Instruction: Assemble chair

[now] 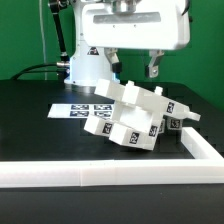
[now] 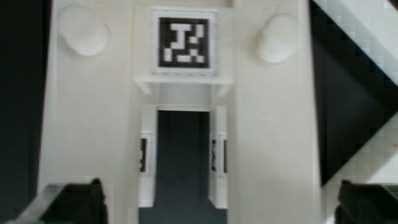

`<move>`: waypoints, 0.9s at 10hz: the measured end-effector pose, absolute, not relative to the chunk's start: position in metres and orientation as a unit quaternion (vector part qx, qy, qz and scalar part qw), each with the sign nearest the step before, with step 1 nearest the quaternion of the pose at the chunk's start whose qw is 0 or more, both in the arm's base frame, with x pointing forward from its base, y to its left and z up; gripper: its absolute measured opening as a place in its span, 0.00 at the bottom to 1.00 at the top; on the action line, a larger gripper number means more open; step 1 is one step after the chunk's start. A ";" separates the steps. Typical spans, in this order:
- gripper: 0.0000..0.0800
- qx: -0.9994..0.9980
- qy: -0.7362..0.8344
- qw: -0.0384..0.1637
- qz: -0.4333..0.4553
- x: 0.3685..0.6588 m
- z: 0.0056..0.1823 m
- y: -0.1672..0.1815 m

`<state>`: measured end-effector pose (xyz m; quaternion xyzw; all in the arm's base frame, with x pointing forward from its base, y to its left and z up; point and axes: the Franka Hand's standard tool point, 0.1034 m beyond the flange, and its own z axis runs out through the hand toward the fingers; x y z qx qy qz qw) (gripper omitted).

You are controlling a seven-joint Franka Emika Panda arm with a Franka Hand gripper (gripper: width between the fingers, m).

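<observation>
My gripper (image 1: 133, 70) hangs with jaws spread wide above the chair (image 1: 130, 112): smooth, blocky white plastic panels bearing square black-and-white tags (image 2: 183, 42).

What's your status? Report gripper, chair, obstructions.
Gripper open, empty, hovering over white blocky tagged plastic chair pieces. Pieces clustered on black table. Nothing in the way.

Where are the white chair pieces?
In the exterior view the chair pieces lie piled in the middle, below the open gripper, with the marker board at the exterior view's left and the border frame in front.
</observation>
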<state>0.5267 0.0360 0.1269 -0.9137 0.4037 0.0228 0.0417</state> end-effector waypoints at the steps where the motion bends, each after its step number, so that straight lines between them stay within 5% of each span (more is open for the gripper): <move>1: 0.81 -0.916 0.398 0.038 0.024 0.526 0.120 0.034; 5: 0.81 -0.922 0.386 0.026 0.029 0.527 0.098 0.024; 9: 0.81 -0.925 0.379 0.026 0.020 0.537 0.098 0.020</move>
